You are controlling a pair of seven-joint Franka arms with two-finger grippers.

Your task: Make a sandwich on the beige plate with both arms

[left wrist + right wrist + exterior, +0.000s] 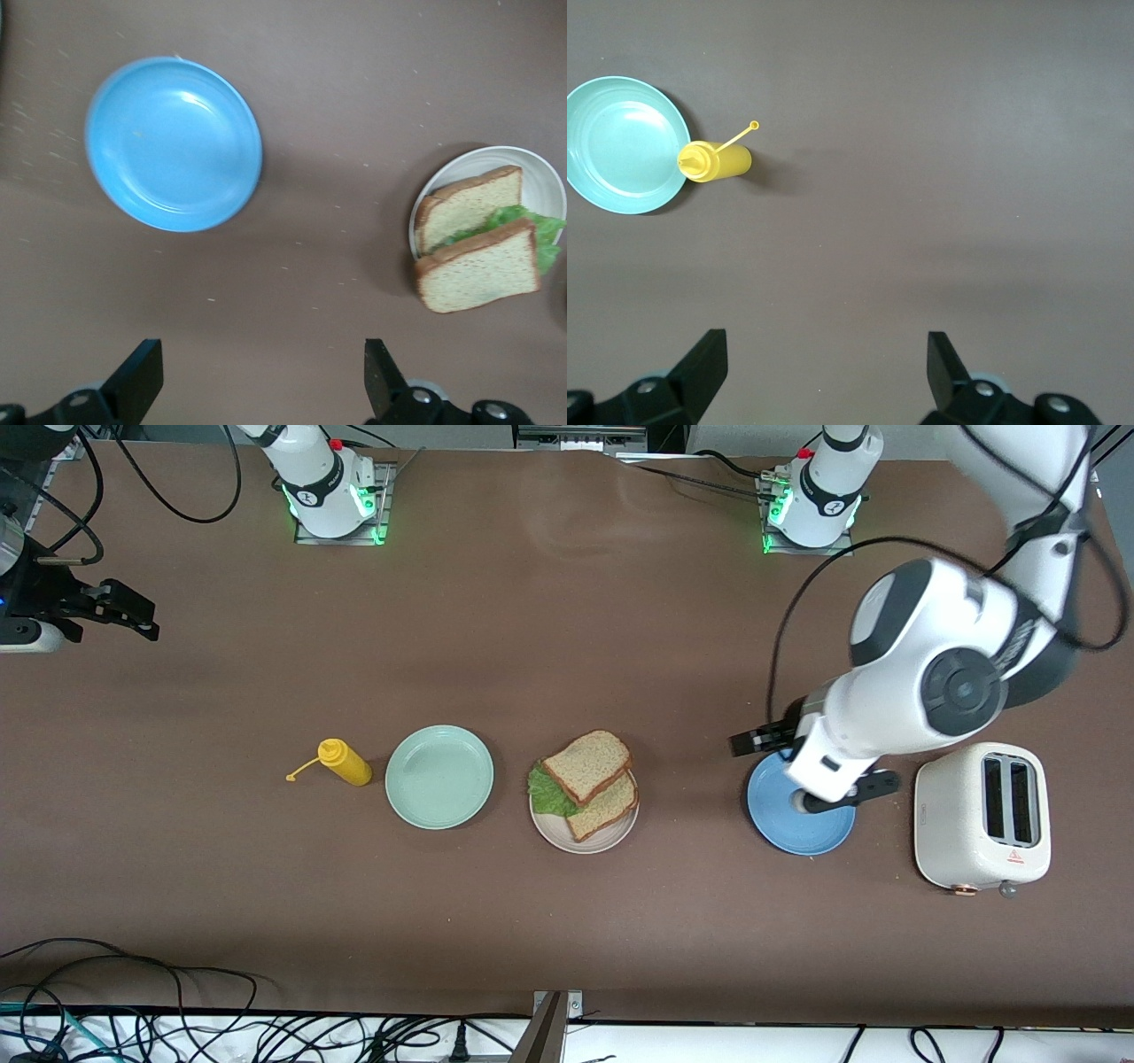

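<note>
Front view: the sandwich (589, 782) sits on the beige plate (585, 840), in the middle of the bench (567, 930).
Sandwich: two brown bread slices, the top one slid a bit off the lower one, with green lettuce (551, 793) poking out between them.
How far along: it looks built, so I think little is left but for the arms to pull away.
Left gripper (802, 771): up over the blue plate (802, 833), fingers spread wide, holding nothing.
Right gripper (120, 615): up at the right arm's end of the bench, fingers spread wide, holding nothing, waiting.
Other things: a mint green plate (439, 777) and a yellow bottle (345, 763) beside it, and a toaster (982, 817) just beside the blue plate.
</note>
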